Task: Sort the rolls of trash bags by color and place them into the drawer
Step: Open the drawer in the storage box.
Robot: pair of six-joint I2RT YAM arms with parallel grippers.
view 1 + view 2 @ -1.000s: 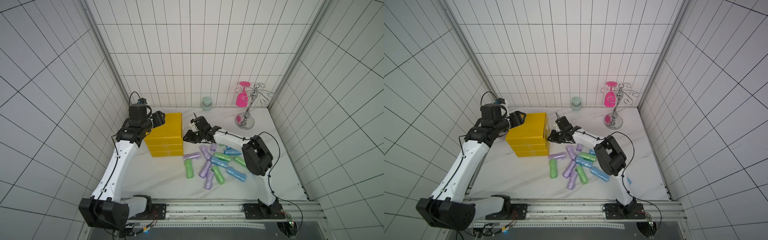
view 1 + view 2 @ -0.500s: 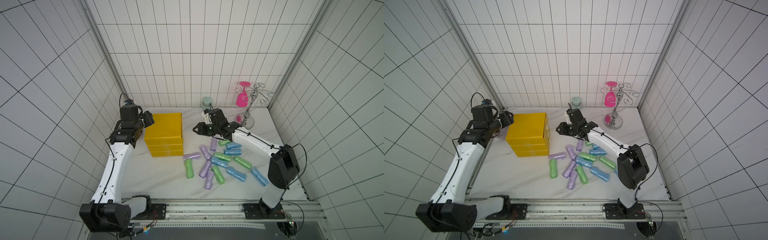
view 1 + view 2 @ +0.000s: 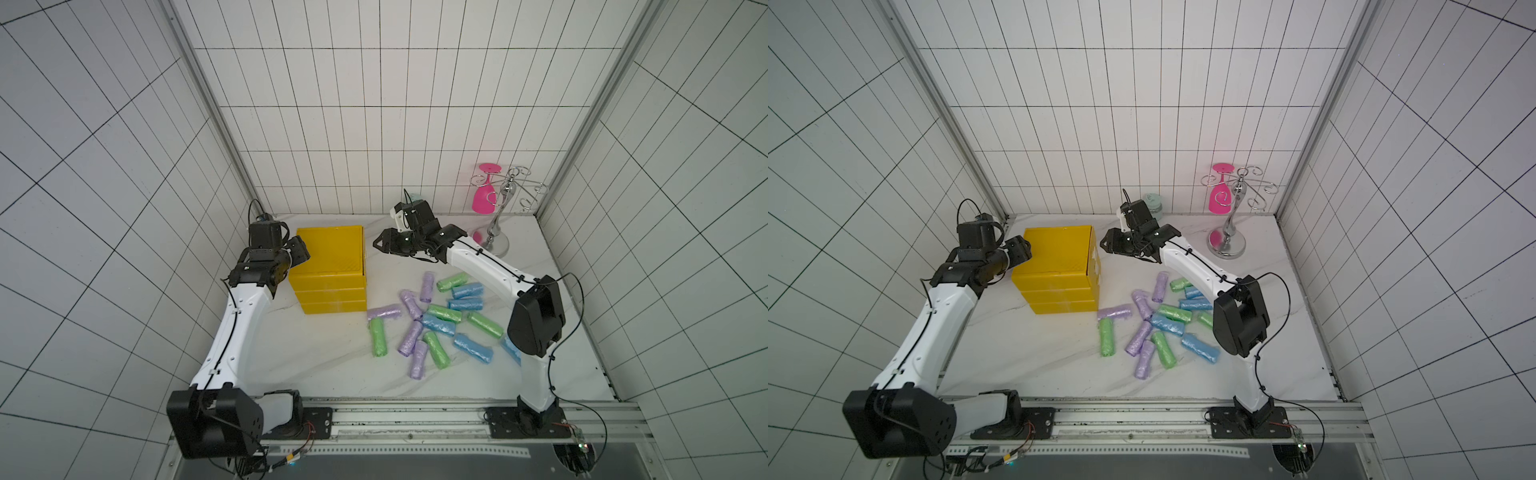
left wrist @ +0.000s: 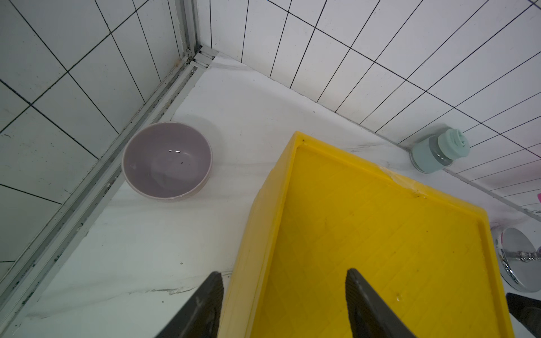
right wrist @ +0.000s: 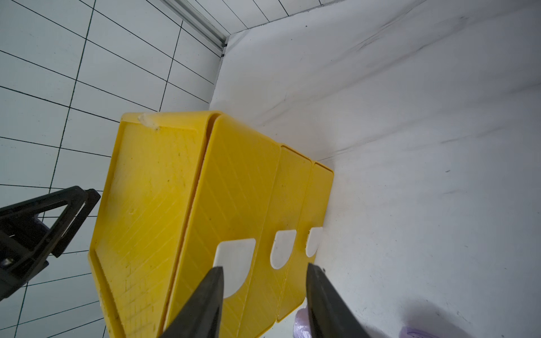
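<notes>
The yellow drawer unit [image 3: 330,266] [image 3: 1059,266] stands at the back left with its three drawers pushed in. Their white finger cutouts [image 5: 234,263] face my right gripper [image 5: 265,267] [image 3: 380,243], which hangs open and empty just off that front. My left gripper [image 4: 283,273] [image 3: 301,253] is open over the unit's far-side top rim [image 4: 263,234], one finger outside it and one above the top. The rolls of trash bags lie loose on the table to the right of the unit: green [image 3: 378,336], blue [image 3: 473,347] and lilac [image 3: 384,311], several of each.
A lilac bowl [image 4: 167,159] sits in the back left corner behind the unit. A mint jar [image 4: 439,149] [image 3: 1152,203] stands at the back wall. A chrome glass rack [image 3: 496,232] holding a pink glass [image 3: 484,195] occupies the back right corner.
My left gripper slid off the unit's top toward its outer edge. My right gripper rose a little along the drawer fronts, and its arm swung about.
</notes>
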